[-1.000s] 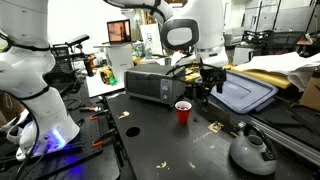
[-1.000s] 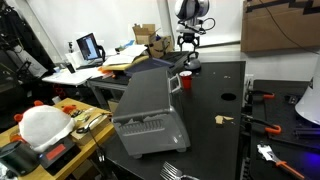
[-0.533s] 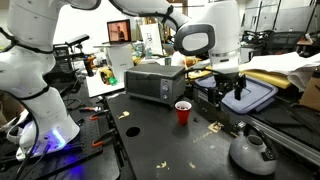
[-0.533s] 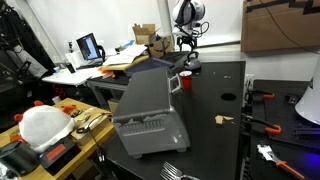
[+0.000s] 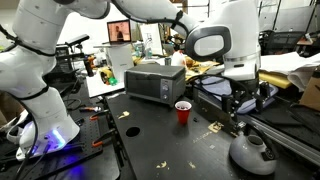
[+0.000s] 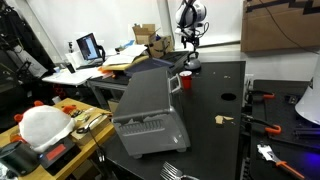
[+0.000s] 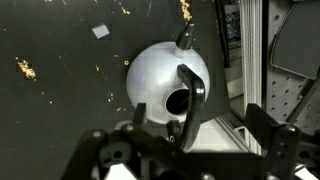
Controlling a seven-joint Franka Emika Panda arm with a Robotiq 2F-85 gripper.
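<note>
A silver kettle (image 5: pixel 252 152) with a black handle stands on the black table at the front right. In the wrist view the kettle (image 7: pixel 160 78) lies directly below me, its black handle (image 7: pixel 193 95) arching over the lid opening. My gripper (image 5: pixel 246 104) hangs above the kettle, apart from it. In the wrist view the gripper (image 7: pixel 198 135) has its fingers spread wide and holds nothing. In an exterior view the gripper (image 6: pixel 190 40) shows at the far end of the table.
A red cup (image 5: pixel 182 112) stands mid-table, also in an exterior view (image 6: pixel 185 78). A grey toaster oven (image 5: pixel 154 83) sits behind it. A blue-grey tray (image 5: pixel 214 92) lies behind the gripper. Crumbs (image 5: pixel 131 129) dot the table. A metal rail (image 5: pixel 290 140) borders the right edge.
The arm has moved a short way from over the edge of the blue-grey tray to above the kettle. The gripper stays open and empty.
</note>
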